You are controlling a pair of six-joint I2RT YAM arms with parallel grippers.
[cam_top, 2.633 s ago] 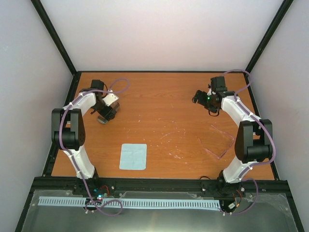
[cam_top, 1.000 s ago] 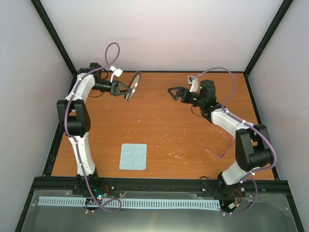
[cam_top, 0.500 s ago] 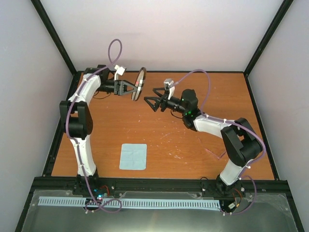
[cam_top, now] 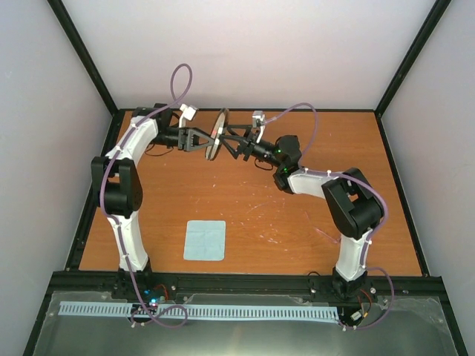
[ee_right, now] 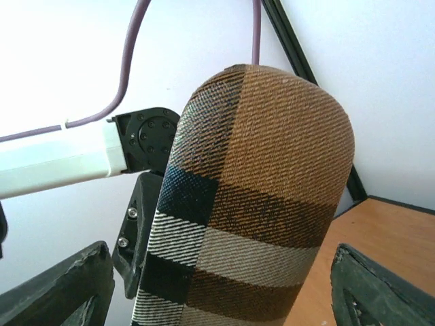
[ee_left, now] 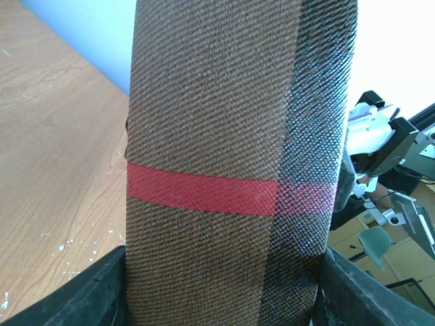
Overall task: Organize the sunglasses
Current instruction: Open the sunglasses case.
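Note:
The woven brown case with a red band [cam_top: 216, 130] hangs in the air over the back of the table, with my left gripper [cam_top: 205, 139] shut on it. In the left wrist view the case [ee_left: 224, 136] fills the space between both fingers [ee_left: 102, 292]. My right gripper [cam_top: 225, 138] reaches in from the right, open, its fingers [ee_right: 64, 288] either side of the case's rounded end [ee_right: 265, 197] with a small gap on each side. The sunglasses [cam_top: 324, 236] show only as a faint pinkish line on the table beside the right arm.
A pale blue square cloth [cam_top: 204, 239] lies flat on the wooden table [cam_top: 245, 200] near the front, left of centre. Black frame posts and pale walls close in the back and the sides.
My right arm has swung left across the back of the table until its open fingers straddle the case. The left gripper has carried the case a little rightward.

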